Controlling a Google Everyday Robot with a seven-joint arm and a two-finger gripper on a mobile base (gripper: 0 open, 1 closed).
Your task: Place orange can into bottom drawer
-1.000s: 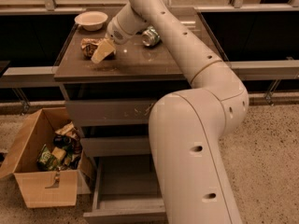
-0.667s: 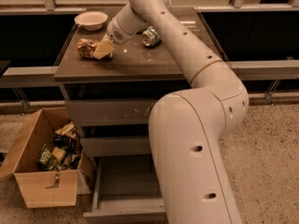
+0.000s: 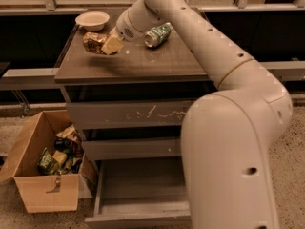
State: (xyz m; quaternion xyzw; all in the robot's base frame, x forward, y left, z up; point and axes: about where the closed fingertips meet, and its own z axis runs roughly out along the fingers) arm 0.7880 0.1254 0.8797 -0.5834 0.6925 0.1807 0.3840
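Orange can (image 3: 94,43): is being held just above the tabletop (image 3: 143,66), at its left rear, having been raised from where it lay a second ago.
End effector (image 3: 110,45): is being kept clamped on the can's right end.
Bottom drawer (image 3: 143,194): is being left open, well below.
Meaning: the grasp is being judged secure, and the transfer is still to be made.

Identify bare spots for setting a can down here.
Free: the tabletop front half, ahead of the green can, and the bottom drawer floor. Crowded: back left, where bowl, orange can and gripper cluster.
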